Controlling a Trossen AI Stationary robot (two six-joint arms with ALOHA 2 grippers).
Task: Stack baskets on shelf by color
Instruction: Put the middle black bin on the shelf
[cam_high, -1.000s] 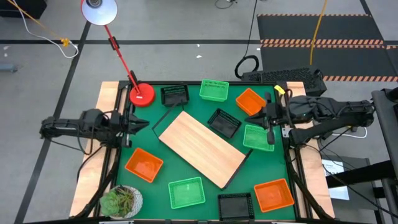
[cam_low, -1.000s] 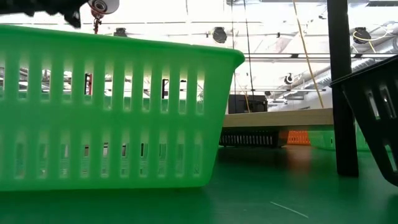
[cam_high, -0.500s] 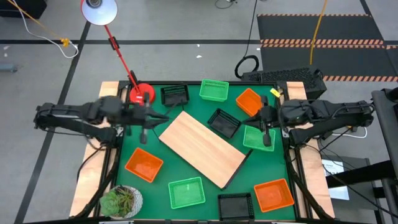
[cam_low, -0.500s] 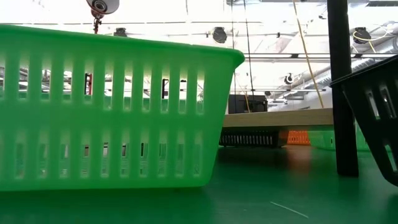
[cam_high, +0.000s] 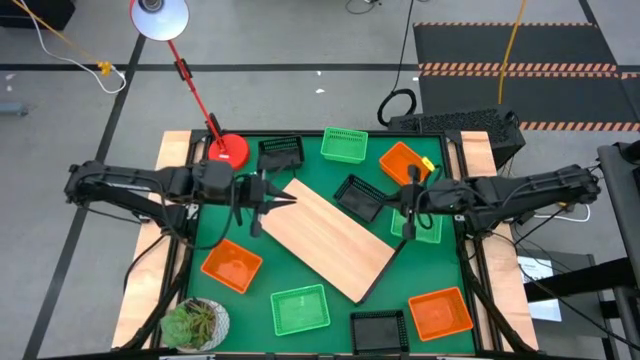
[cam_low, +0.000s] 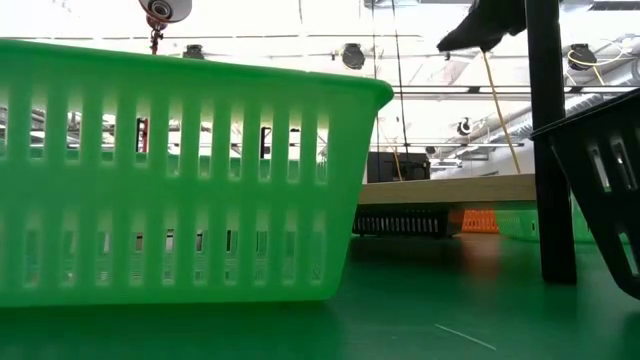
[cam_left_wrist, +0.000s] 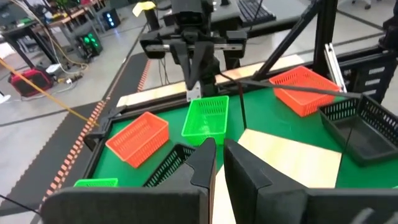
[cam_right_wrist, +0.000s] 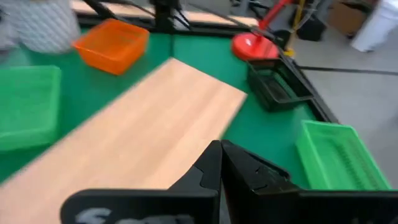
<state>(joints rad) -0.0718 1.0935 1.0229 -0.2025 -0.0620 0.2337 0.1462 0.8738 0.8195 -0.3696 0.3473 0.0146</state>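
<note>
left gripper (cam_high: 270, 203) over the far-left corner of the shelf (cam_high: 325, 238), fingers close together with a thin gap, nothing between them. right gripper (cam_high: 412, 203) between the black basket (cam_high: 360, 197) and the green basket (cam_high: 418, 222) on the right side, fingers nearly touching, empty.

shelf lies diagonally mid-mat, bare wood top, no basket on it yet. baskets scattered round it: far row has a black basket (cam_high: 281, 152), green basket (cam_high: 345, 146), orange basket (cam_high: 404, 163); near side has an orange basket (cam_high: 231, 265) left, green basket (cam_high: 300, 309) centre, black basket (cam_high: 379, 329), orange basket (cam_high: 440, 312) right. red lamp base (cam_high: 229, 152) at far-left corner, potted plant (cam_high: 195, 324) at near-left corner.

handling judgement: baskets look like thin moulded plastic with slotted walls, so probably very light, a bit springy, smooth and likely to skid on the mat if nudged. best hold is likely a pinch over one rim wall, one finger inside, one outside, mid-length of a side so it hangs level. both grippers would need to spread first. light weight means a stack could shift when the next one drops in.
</note>
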